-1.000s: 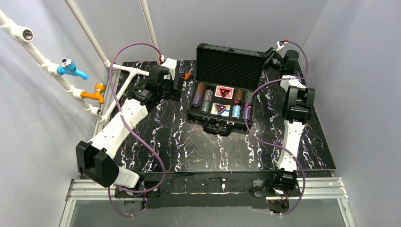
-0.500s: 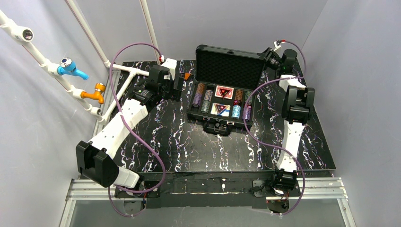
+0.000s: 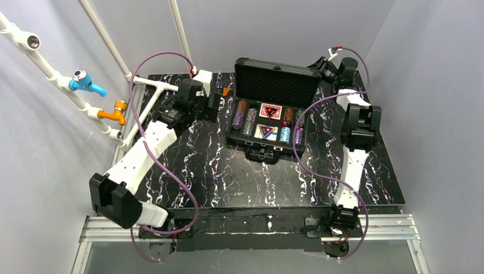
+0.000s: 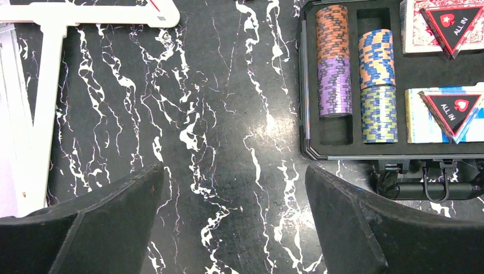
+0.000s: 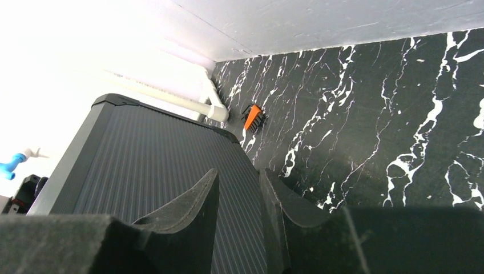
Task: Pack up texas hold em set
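Black case (image 3: 259,144) at the table's (image 3: 228,171) far middle already holds chips (image 4: 334,85), decks (image 4: 416,117) and triangles (image 4: 451,111); I'd say only closing the lid (image 3: 278,83) is left. My right gripper (image 5: 238,174), pinched together on nothing, sits behind the lid's corner, tight to the wall. My left gripper (image 4: 234,167) gapes beside the case, with freer room.

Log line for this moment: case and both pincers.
case: lid up, chips and decks inside | left pincer: open, over table beside case | right pincer: nearly shut, at lid's ribbed back
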`<state>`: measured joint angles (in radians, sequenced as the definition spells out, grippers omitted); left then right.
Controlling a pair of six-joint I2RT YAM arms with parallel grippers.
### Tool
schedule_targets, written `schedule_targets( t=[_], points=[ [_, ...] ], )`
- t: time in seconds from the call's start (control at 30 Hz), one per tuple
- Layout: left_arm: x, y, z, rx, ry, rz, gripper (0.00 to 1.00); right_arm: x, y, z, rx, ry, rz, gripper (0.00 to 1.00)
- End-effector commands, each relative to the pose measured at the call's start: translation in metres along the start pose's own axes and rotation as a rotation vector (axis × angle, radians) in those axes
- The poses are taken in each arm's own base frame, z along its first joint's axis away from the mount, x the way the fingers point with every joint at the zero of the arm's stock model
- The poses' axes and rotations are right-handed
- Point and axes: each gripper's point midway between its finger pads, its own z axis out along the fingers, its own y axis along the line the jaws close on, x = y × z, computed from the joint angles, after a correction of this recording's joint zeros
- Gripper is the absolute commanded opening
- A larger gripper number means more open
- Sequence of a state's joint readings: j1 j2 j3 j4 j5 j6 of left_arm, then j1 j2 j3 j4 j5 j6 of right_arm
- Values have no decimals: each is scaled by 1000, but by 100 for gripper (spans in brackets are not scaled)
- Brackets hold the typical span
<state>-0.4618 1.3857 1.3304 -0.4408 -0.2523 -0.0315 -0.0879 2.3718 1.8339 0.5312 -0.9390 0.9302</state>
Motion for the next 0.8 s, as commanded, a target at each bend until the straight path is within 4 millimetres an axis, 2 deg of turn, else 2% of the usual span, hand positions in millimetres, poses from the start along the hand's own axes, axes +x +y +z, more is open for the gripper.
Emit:
schedule_targets(
  t=[0.0, 0.4, 0.77],
  points=[
    [-9, 9, -13, -28, -50, -2, 93, -2, 45, 2, -49, 20, -103, 40],
    [-11, 12, -15, -41, -58, 1, 93, 17, 47, -6, 7, 42, -120, 40],
    [-10, 13, -16, -48, -58, 3, 93, 50, 36, -16, 106, 98, -141, 41]
  ],
)
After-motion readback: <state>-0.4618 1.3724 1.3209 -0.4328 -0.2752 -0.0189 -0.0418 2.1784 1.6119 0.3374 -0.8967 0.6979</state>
